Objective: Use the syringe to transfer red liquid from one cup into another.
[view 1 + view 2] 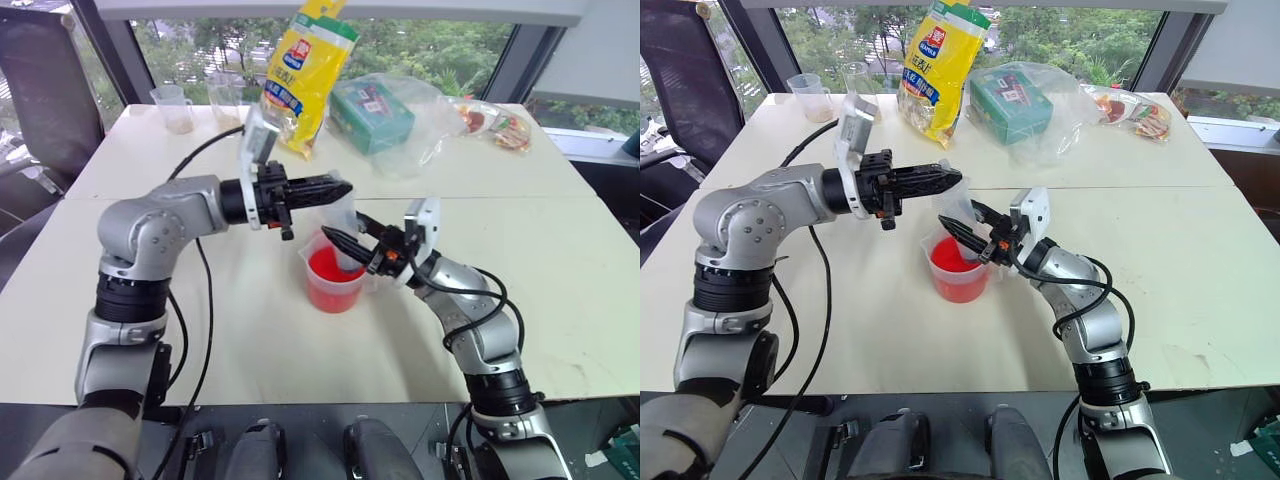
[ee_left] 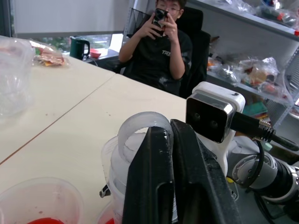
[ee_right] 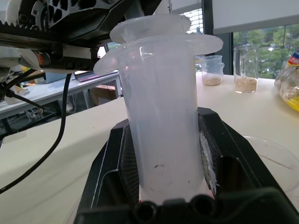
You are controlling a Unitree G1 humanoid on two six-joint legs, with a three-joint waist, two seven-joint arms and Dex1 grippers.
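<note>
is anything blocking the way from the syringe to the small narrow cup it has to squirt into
Nothing visible does. The syringe stands in the beaker of red liquid, right gripper clamped on its barrel, left gripper shut at its plunger top. The small cup sits right beside the beaker, with only bare table around.

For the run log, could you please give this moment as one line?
right gripper: shut on syringe barrel | left gripper: shut at plunger top | syringe: upright over beaker | red liquid: in beaker
</note>
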